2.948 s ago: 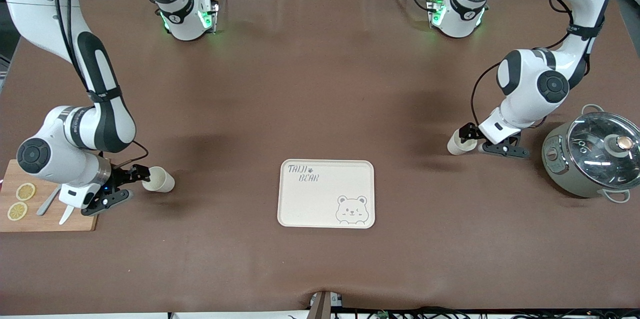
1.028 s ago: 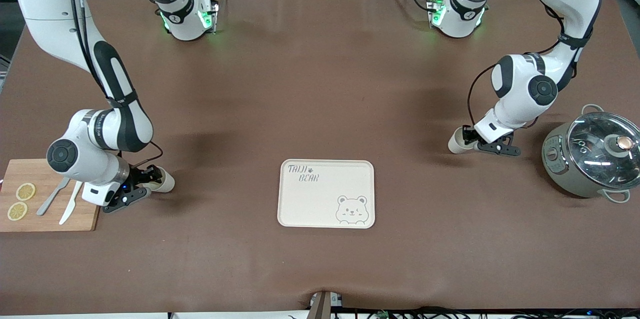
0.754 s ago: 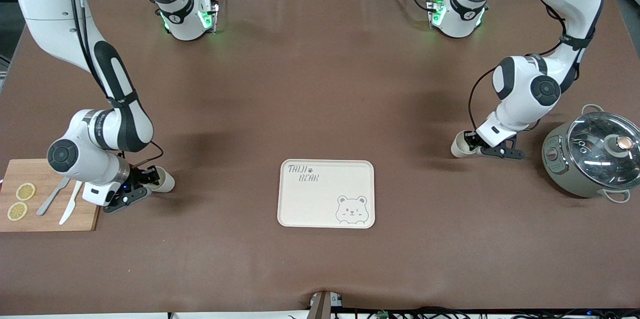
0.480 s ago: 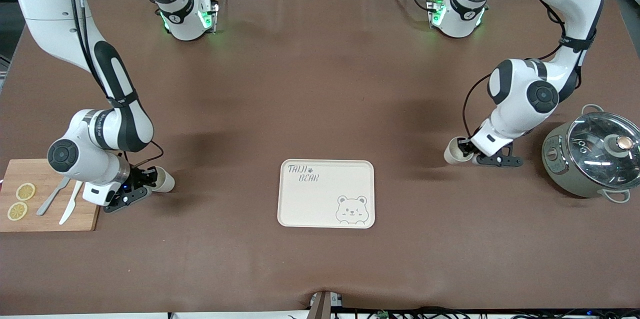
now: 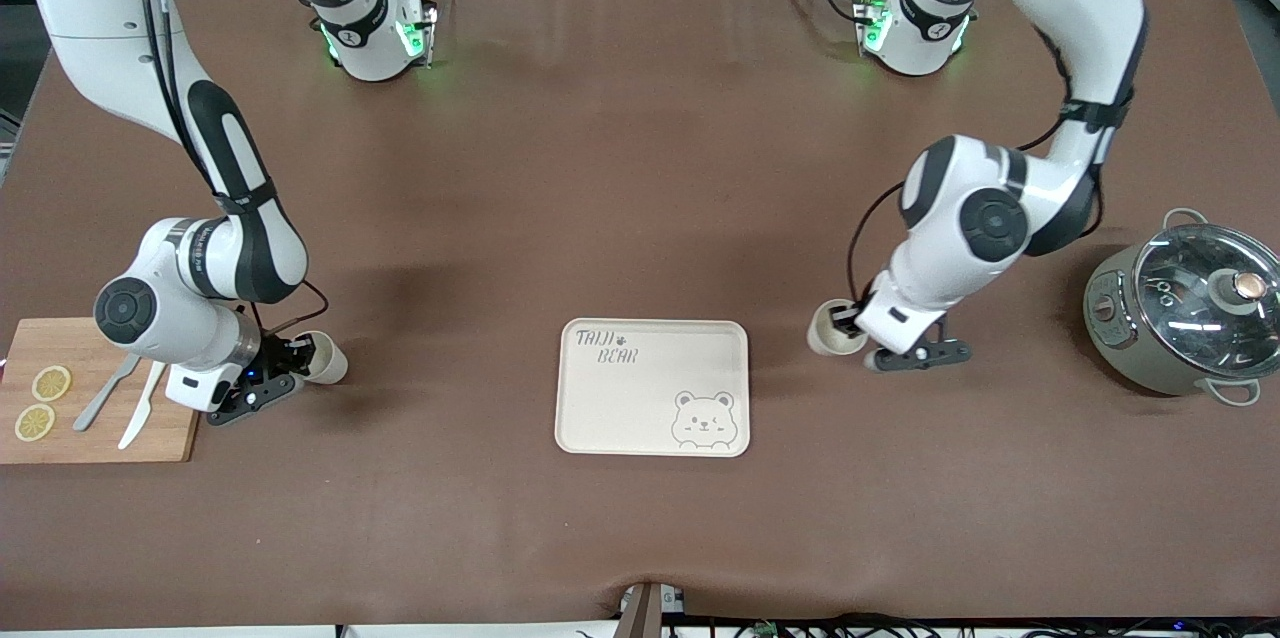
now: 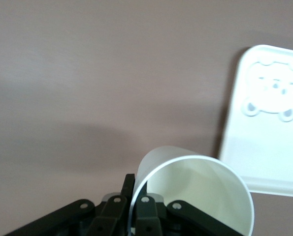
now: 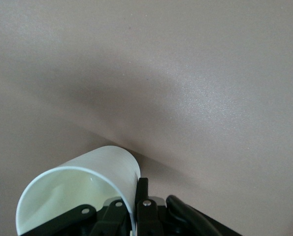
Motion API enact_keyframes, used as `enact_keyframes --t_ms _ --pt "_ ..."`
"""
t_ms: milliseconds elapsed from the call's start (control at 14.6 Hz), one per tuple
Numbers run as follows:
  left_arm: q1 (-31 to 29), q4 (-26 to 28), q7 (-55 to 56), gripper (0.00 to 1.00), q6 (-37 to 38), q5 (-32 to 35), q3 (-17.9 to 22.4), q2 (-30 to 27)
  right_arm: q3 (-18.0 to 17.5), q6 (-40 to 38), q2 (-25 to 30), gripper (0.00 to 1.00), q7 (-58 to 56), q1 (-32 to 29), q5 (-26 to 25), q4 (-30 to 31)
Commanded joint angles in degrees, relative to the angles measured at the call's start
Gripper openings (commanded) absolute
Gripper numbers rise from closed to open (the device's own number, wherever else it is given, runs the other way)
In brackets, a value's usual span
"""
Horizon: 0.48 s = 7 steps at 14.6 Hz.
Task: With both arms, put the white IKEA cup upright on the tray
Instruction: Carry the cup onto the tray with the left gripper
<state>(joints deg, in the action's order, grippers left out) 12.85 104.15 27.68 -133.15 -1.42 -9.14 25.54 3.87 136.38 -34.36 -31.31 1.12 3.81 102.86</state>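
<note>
The cream tray point(image 5: 620, 403) with bear drawing lies in the middle of the table. My left gripper point(image 5: 850, 325) is shut on the rim of a white cup point(image 5: 826, 332) and holds it over the table just beside the tray's edge at the left arm's end. In the left wrist view the gripper point(image 6: 136, 191) pinches the cup's wall point(image 6: 195, 189), with the tray point(image 6: 264, 152) close by. My right gripper point(image 5: 298, 359) is shut on the rim of a second white cup point(image 5: 328, 364) low over the table beside the cutting board. The right wrist view shows that gripper point(image 7: 139, 194) pinching its cup point(image 7: 92, 179).
A grey pot with a glass lid point(image 5: 1185, 308) stands at the left arm's end of the table. A wooden cutting board point(image 5: 90, 443) with lemon slices point(image 5: 42, 403) and cutlery point(image 5: 140, 403) lies at the right arm's end.
My left gripper has lifted its cup and carried it from near the pot toward the tray. My right gripper has come down and only just closed on its cup's rim.
</note>
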Motion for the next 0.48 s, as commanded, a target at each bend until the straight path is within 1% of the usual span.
enact_keyframes --t_ms 0,206,411 --pt "3.8 -7.6 4.8 0.0 1.4 0.4 0.3 6.2 0.0 -0.1 0.3 0.0 -0.6 -0.1 2.2 0.5" --pt "6.7 -12.0 8.8 0.0 1.3 0.5 0.3 10.3 -0.1 -3.7 1.0 0.0 1.2 0.3 4.2 -0.6" --pt "10.5 -16.6 14.2 0.0 1.3 0.5 0.6 13.7 -0.6 -8.6 1.8 0.0 5.2 0.3 4.4 -2.5"
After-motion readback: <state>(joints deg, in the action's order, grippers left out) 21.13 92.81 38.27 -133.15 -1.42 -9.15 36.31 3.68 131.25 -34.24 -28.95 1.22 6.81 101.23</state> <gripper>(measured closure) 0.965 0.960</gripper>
